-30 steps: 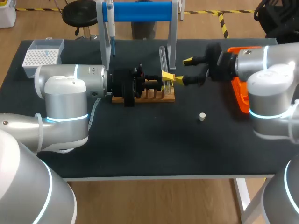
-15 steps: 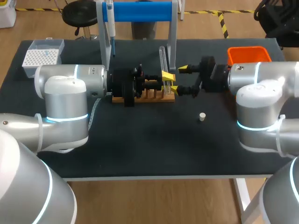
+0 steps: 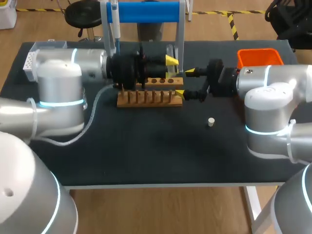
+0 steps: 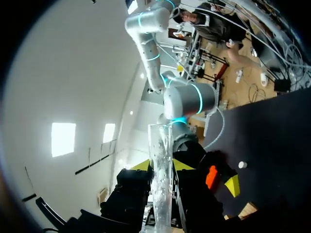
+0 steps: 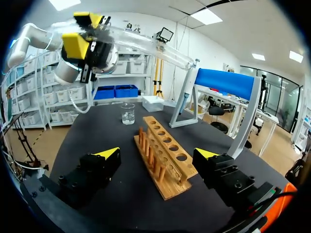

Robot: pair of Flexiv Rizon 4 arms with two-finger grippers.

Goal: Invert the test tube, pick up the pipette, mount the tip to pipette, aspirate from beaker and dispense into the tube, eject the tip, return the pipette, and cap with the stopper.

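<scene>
My left gripper (image 3: 170,61) is shut on the clear test tube (image 3: 169,50), holding it above the back of the wooden rack (image 3: 149,96). The left wrist view shows the tube (image 4: 160,184) clamped between the yellow tips of my left gripper (image 4: 161,166). From the right wrist view the tube (image 5: 150,47) hangs tilted over the rack (image 5: 163,153). My right gripper (image 3: 185,82) stands open at the rack's right end, holding nothing. The white stopper (image 3: 210,122) lies on the table. The pipette (image 3: 115,27) hangs on the blue stand. The beaker (image 5: 128,113) stands beyond the rack.
An orange bin (image 3: 259,56) sits at the back right, behind my right arm. The white tip box (image 3: 30,57) at the back left is partly hidden by my left arm. The blue pipette stand (image 3: 146,12) rises just behind the rack.
My left arm has lifted the test tube out of the rack and drawn it up and back. My right gripper came down a little at the rack's end, then stopped.
</scene>
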